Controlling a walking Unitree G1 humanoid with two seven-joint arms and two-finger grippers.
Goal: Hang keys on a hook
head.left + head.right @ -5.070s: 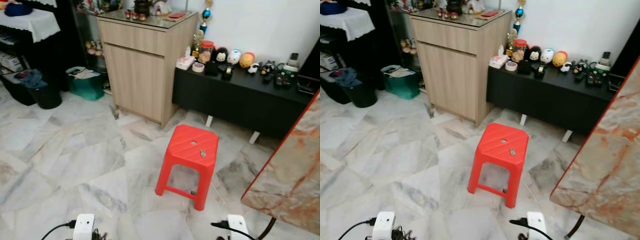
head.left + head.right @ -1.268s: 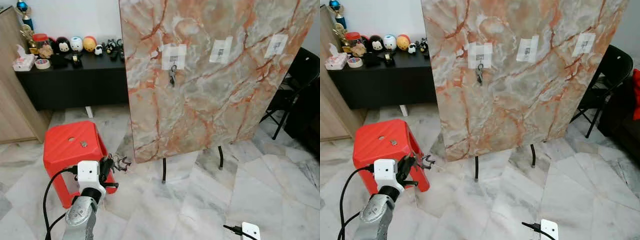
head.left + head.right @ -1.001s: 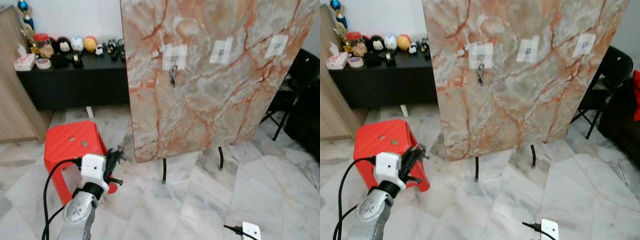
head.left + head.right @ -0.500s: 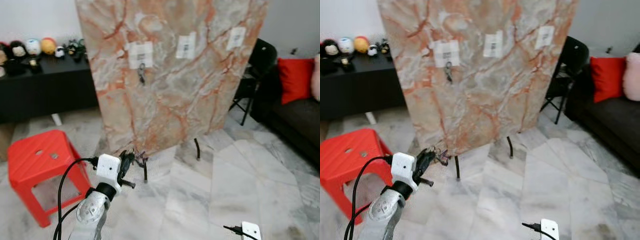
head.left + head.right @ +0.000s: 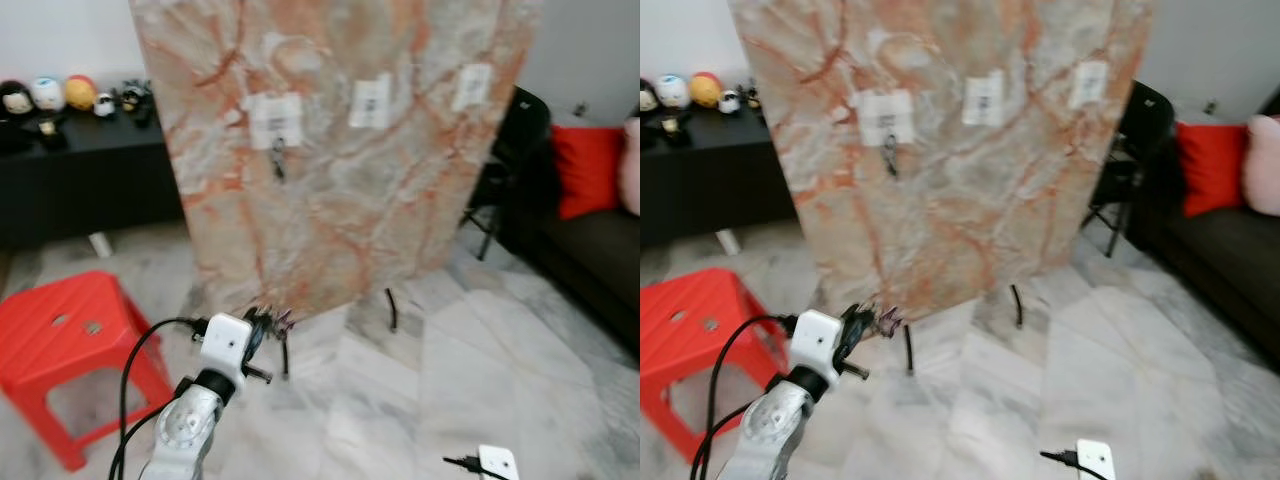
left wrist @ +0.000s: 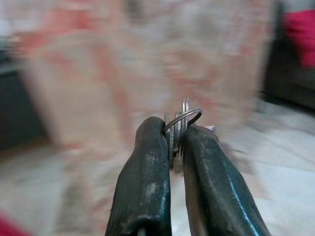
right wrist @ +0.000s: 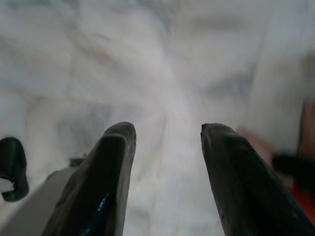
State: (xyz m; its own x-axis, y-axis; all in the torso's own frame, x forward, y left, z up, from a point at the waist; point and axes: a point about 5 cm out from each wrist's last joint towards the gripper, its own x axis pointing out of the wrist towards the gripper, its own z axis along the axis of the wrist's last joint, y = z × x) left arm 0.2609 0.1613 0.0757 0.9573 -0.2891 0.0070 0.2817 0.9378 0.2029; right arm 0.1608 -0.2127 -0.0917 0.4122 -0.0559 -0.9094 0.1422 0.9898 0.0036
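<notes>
**Keys in hand, hook not reached yet**

So the pick-up part looks done. The left gripper [image 6: 174, 147] is clenched on the keys [image 6: 181, 120], with the ring poking out between the two black fingers, and in the head view it's holding them out low at about 7 o'clock, in front of the bottom edge of the marble board [image 5: 400, 200]. What's left, I reckon, is the whole hanging bit: raising the arm, closing the gap and getting the ring over a hook.

Going left to right across the room: a black sideboard [image 5: 90, 180] at 10 o'clock with little figurines [image 5: 45, 95] on top, then a red stool [image 5: 70, 340] at 8 o'clock. The board stands in the middle on thin black legs. It has three white labels up around 12 o'clock; the leftmost label [image 5: 276, 120] already has another key set [image 5: 279, 160] dangling under it, while the middle label [image 5: 370, 100] and right label [image 5: 472, 86] look free, though the hooks themselves are too blurry to make out. A black chair [image 5: 515, 150] and red cushion [image 5: 590, 170] sit at 2 to 3 o'clock.

The right gripper [image 7: 167, 162] hangs idle over the marble floor [image 5: 450, 380], fingers spread with nothing in them.
</notes>
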